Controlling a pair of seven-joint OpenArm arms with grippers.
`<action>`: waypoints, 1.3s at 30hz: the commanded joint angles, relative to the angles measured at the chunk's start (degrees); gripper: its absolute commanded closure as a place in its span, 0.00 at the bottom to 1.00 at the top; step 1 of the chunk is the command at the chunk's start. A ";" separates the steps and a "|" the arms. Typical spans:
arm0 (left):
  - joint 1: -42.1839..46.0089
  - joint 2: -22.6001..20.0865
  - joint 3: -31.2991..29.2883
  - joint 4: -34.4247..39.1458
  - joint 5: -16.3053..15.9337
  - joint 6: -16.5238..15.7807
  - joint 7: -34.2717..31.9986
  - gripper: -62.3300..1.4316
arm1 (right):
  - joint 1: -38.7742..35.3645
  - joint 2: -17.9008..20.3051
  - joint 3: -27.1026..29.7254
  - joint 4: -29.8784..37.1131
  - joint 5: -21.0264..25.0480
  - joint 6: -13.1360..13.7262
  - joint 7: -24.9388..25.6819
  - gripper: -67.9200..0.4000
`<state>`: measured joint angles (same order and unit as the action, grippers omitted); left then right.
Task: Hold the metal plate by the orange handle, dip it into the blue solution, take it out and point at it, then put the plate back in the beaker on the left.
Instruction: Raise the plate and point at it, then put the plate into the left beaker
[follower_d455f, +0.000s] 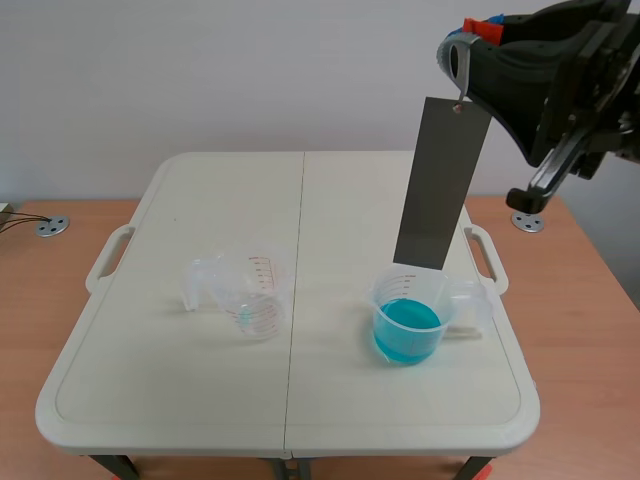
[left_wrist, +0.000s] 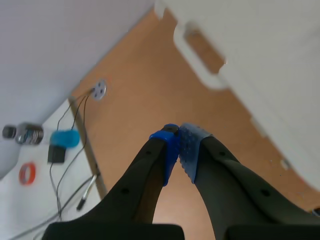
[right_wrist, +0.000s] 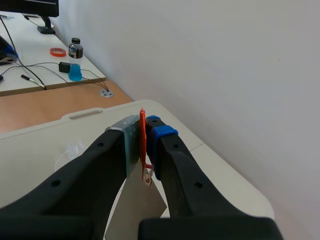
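A long grey metal plate (follower_d455f: 440, 185) hangs from a small orange handle (follower_d455f: 482, 26) high at the right. My right gripper (follower_d455f: 468, 45) is shut on that handle (right_wrist: 142, 137), and the plate (right_wrist: 137, 212) dangles below the fingers. The plate's lower end hovers just above the rim of the beaker of blue solution (follower_d455f: 408, 318) on the table's right half. An empty clear beaker (follower_d455f: 248, 292) stands on the left half. My left gripper (left_wrist: 179, 145) is shut on nothing, off the table's left side above the wooden desk top; it does not show in the scene view.
The white folding table (follower_d455f: 290, 400) has carry handles at both sides. A white desk beside the table holds cables (left_wrist: 67, 165), a bottle (left_wrist: 22, 134) and an orange tape ring (left_wrist: 27, 173). A white wall stands behind the table.
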<state>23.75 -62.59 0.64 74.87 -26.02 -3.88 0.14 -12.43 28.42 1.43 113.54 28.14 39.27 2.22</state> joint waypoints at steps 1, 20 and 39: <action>1.97 0.26 0.24 -1.27 -0.33 1.77 -0.57 0.95 | 0.55 0.76 0.55 1.22 1.01 -0.20 0.63 0.98; 24.17 7.04 0.68 -10.95 4.04 0.15 -3.23 0.95 | 5.64 0.76 -4.00 1.05 0.61 -1.77 0.00 0.98; 23.80 27.63 1.62 -14.88 22.82 -4.92 -3.17 0.95 | 19.65 -2.95 -16.22 -6.45 0.59 -4.15 -3.02 0.98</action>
<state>47.75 -34.44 2.35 59.24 -2.98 -8.91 -2.63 5.87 25.67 -14.79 106.98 27.92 35.40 -1.65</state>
